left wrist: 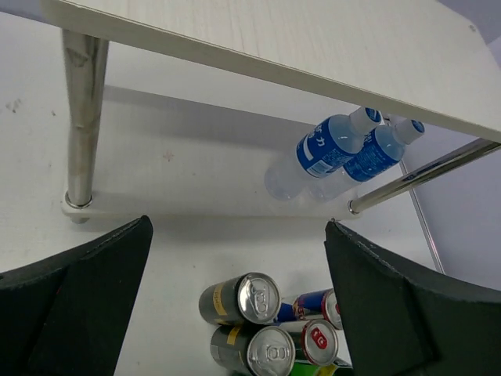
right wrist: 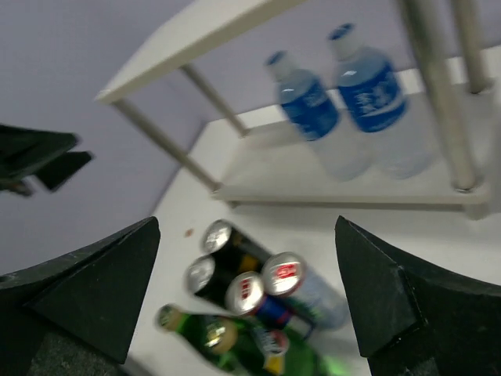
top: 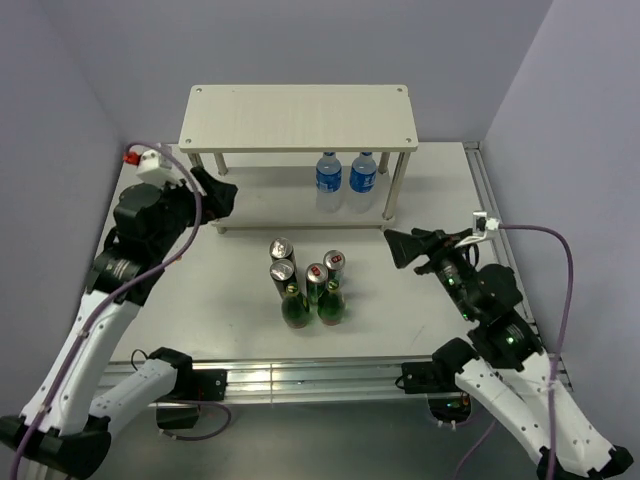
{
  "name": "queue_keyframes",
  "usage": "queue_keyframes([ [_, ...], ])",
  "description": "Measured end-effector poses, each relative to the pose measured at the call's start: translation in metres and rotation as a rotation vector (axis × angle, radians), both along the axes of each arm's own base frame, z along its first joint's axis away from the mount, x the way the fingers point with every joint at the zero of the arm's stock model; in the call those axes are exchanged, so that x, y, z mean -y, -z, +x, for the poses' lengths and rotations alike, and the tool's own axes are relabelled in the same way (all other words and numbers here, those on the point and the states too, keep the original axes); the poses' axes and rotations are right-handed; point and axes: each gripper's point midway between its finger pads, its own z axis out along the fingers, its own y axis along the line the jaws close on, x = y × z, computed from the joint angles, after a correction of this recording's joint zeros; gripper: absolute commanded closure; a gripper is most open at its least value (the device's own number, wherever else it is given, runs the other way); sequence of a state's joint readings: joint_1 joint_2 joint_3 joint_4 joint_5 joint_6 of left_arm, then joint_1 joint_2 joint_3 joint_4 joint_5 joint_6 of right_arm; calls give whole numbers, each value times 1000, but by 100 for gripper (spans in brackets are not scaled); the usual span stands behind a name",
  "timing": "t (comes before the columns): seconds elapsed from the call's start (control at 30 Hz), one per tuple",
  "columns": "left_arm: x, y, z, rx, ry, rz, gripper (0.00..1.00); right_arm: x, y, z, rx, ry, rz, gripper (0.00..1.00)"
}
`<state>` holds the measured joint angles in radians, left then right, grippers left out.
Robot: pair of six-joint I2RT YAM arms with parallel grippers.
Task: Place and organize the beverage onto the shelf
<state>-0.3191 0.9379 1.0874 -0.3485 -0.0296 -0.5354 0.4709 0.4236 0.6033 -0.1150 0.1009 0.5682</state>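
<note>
The six drinks stand bunched on the white table in front of the shelf [top: 298, 118]: two black cans [top: 282, 258], two blue-silver-red cans [top: 333, 267] and two green bottles [top: 296, 308]. The black cans [left wrist: 239, 299] and slim cans [left wrist: 315, 341] show in the left wrist view. The right wrist view shows the black cans [right wrist: 210, 262], slim cans [right wrist: 286, 278] and green bottles [right wrist: 219, 338], blurred. My left gripper [top: 222, 193] is open and empty, left of the drinks near the shelf's left legs. My right gripper [top: 397, 246] is open and empty, right of the drinks.
Two clear water bottles with blue labels [top: 344, 178] stand on the right part of the shelf's lower board; they also show in the left wrist view [left wrist: 337, 149] and the right wrist view [right wrist: 344, 110]. Purple walls close in the table on three sides.
</note>
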Motion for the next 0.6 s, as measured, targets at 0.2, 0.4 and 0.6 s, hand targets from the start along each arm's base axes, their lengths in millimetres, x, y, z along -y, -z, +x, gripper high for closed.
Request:
queue_keyframes([
  [0.2,-23,-8,-41,19,-71,16,1,-28,-52,-57,54,-240,62,0],
  [0.4,-37,28,-52,-45,-123,59,1,-54,-25,-61,-171,-282,-35,0],
  [0.6,-42,55,-53,-104,-146,96,1,-89,-21,-79,-369,-102,-283,0],
])
